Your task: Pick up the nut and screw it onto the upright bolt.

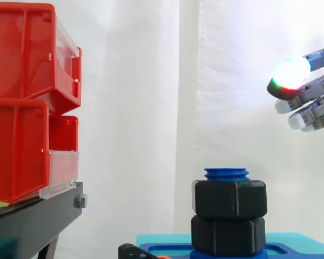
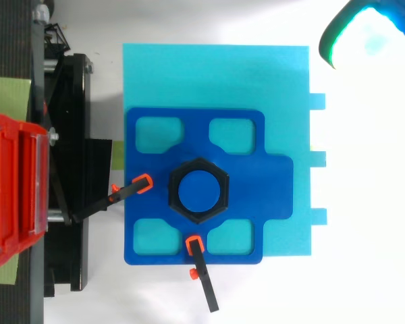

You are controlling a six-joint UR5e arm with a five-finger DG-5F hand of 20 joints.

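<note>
A blue upright bolt (image 1: pixel 226 173) stands on a dark blue fixture plate (image 2: pixel 270 189). Two black hex nuts sit stacked on it: the upper nut (image 1: pixel 229 198) just below the bolt's top, the lower nut (image 1: pixel 228 234) near the plate. From above, the upper nut (image 2: pixel 199 164) rings the bolt (image 2: pixel 199 191). My hand (image 1: pixel 313 89) hangs high at the right, well above and to the side of the bolt, touching nothing. Its fingers are stretched out and hold nothing, and one fingertip pad (image 1: pixel 289 75) glows white-green. Seen from above, the hand (image 2: pixel 371 30) is at the far right corner.
The plate lies on a cyan base (image 2: pixel 216 74), held by two orange-tipped black clamps (image 2: pixel 128 192) (image 2: pixel 202 277). Stacked red bins (image 1: pixel 27 108) on a black stand (image 1: pixel 32 221) occupy the left side.
</note>
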